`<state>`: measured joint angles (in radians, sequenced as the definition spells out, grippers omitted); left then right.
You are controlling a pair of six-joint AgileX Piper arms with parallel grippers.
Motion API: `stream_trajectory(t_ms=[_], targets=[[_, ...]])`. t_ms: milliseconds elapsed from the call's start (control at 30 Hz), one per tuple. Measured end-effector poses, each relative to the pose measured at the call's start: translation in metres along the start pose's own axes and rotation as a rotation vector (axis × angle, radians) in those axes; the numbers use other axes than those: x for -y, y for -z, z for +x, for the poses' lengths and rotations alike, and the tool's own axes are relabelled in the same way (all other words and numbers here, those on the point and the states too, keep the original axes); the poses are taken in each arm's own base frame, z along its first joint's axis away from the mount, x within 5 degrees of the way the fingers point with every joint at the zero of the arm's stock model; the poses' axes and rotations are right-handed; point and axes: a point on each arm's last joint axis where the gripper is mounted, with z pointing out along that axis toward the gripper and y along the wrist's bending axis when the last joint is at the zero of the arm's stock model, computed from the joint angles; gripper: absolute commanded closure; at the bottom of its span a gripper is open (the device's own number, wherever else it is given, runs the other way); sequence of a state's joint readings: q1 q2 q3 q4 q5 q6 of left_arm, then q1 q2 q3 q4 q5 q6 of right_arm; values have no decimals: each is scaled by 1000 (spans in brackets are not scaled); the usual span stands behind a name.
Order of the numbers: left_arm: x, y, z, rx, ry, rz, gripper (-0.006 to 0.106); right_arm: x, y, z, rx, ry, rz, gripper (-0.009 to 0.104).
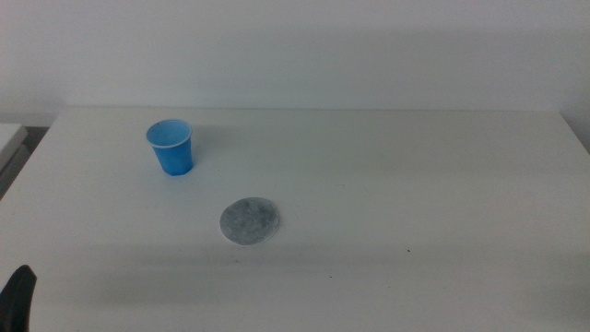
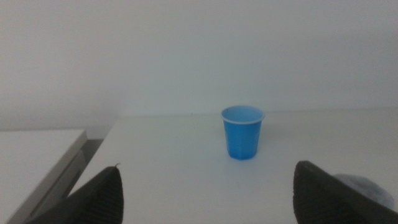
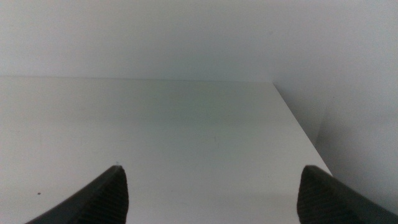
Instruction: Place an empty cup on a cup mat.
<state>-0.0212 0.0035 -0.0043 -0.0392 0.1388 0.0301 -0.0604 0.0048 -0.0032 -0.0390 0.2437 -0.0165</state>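
The blue cup [image 1: 171, 148] stands upright on the white table at the back left; it also shows in the left wrist view [image 2: 242, 132]. The grey speckled cup mat [image 1: 250, 221] lies flat in front of the cup and to its right, apart from it. A sliver of the mat [image 2: 367, 186] shows behind one jaw in the left wrist view. My left gripper [image 2: 205, 205] is open and empty, well short of the cup; only a dark tip of it [image 1: 18, 293] shows at the bottom left of the middle view. My right gripper [image 3: 211, 202] is open and empty over bare table, out of the middle view.
The white table [image 1: 415, 203] reaches a back edge near the wall and a right edge [image 3: 298, 124] seen in the right wrist view. A second pale surface [image 2: 37, 155] sits beyond the table's left edge.
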Motion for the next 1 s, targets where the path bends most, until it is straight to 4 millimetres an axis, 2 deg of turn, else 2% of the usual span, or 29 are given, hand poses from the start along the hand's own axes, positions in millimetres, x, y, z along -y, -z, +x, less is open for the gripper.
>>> stream_trajectory(t_ms=[100,267,400,567,733,867,1000], targets=[[0,-1,-17,-60,0,2,7,0,0,0,0,0,0,2],[2,-17,-81,-245,16,15,7,0,0,0,0,0,0,2],[4,-40,-127,-404,40,22,7,0,0,0,0,0,0,2],[5,-89,-169,-575,71,18,7,0,0,0,0,0,0,2],[5,-160,-181,-750,58,28,7,0,0,0,0,0,0,2],[5,-221,-172,-889,53,33,7,0,0,0,0,0,0,2],[5,-279,-163,-955,17,53,7,0,0,0,0,0,0,2]])
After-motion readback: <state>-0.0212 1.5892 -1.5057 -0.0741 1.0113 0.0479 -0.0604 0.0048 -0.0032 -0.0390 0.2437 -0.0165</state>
